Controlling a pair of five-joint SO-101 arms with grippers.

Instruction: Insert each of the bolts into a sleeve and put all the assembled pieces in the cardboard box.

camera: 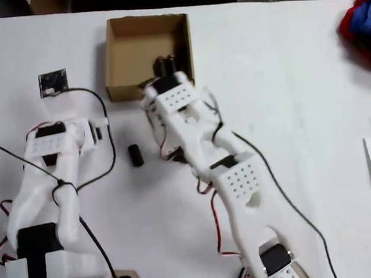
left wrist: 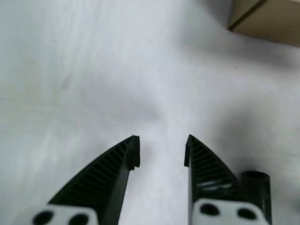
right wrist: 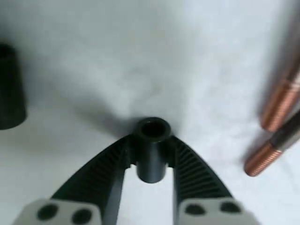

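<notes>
– White worktop (camera: pixel 300 101) spreads under both arms, and the cardboard box (camera: pixel 141 51) sits open toward its far side. What is the right end effector (right wrist: pixel 151 140) doing?
– Pinching. A black held sleeve (right wrist: pixel 152 164) stands upright between its fingers, open end up, gripped on both sides.
– What lies near it?
– Two copper-coloured bolts (right wrist: pixel 280 101) lie close together on the white surface to one side. The one nearer the camera has a darker band above its thread; I cannot tell what that is. On the opposite side stands a loose sleeve (right wrist: pixel 9 89), well apart.
– And from above?
– The right arm (camera: pixel 235 173) stretches up to the box's near wall.
– The left side?
– The left end effector (left wrist: pixel 161 140) is spread wide above the white surface. The loose sleeve stands just beside the outside of one finger, and a corner of the box shows farther off.
– Where is that sleeve on the worktop?
– Between the two arms, in front of the box and apart from it.
– Anything else?
– A small black board (camera: pixel 53 83) with a cable is mounted on the left arm (camera: pixel 49 158), and bright cloth (camera: pixel 363 13) sits at the worktop's edge.
</notes>
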